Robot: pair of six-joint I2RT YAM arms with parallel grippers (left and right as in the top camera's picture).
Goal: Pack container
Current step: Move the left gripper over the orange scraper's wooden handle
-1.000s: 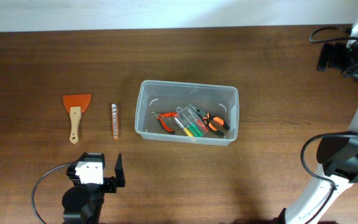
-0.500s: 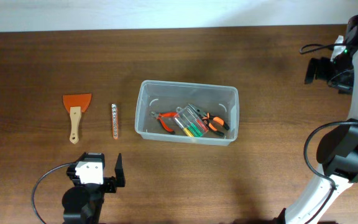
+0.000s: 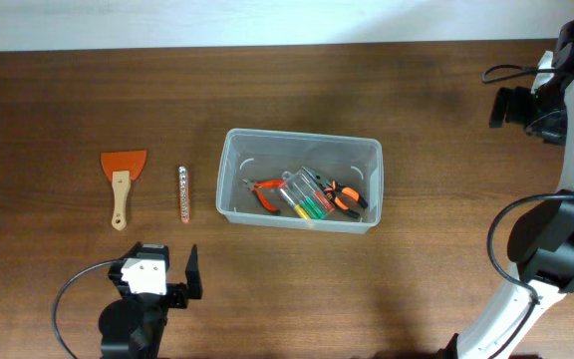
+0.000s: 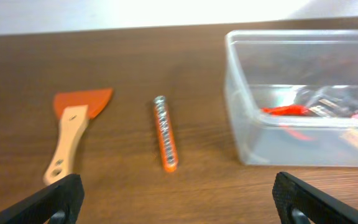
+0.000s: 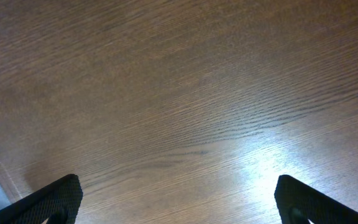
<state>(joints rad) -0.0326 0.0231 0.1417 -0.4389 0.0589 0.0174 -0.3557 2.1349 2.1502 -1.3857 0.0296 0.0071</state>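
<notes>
Two grippers, both spread as wide as they go, nothing held in either. Left gripper (image 3: 155,263) low at the near edge of the wooden table (image 3: 417,279), pointed toward the tools. Black fingertips (image 4: 58,199) at the bottom corners of its wrist view, far apart, only bare wood between. Right gripper (image 3: 522,110) up at the far right corner, well apart from everything else. Nothing but table grain between the fingertips in its wrist view.

Clear plastic container (image 3: 302,136) near the table's middle, upright, open-topped, flat on the wood. Inside, across the near part:
- red-handled pliers (image 3: 264,191) on the left
- a small clear case of coloured screwdrivers (image 3: 305,195) slantwise in the middle
- orange-and-black pliers (image 3: 347,197) on the right

All three crowded together, touching or overlapping.

Outside, left of the container: a slim orange holder with a row of metal bits (image 3: 183,192), lying lengthwise, near the bin's left wall but apart from it. Farther left, a scraper (image 3: 121,181) with orange blade and pale wooden handle, blade toward the far edge, apart from the holder. Both on bare wood, ahead of the left gripper.
</notes>
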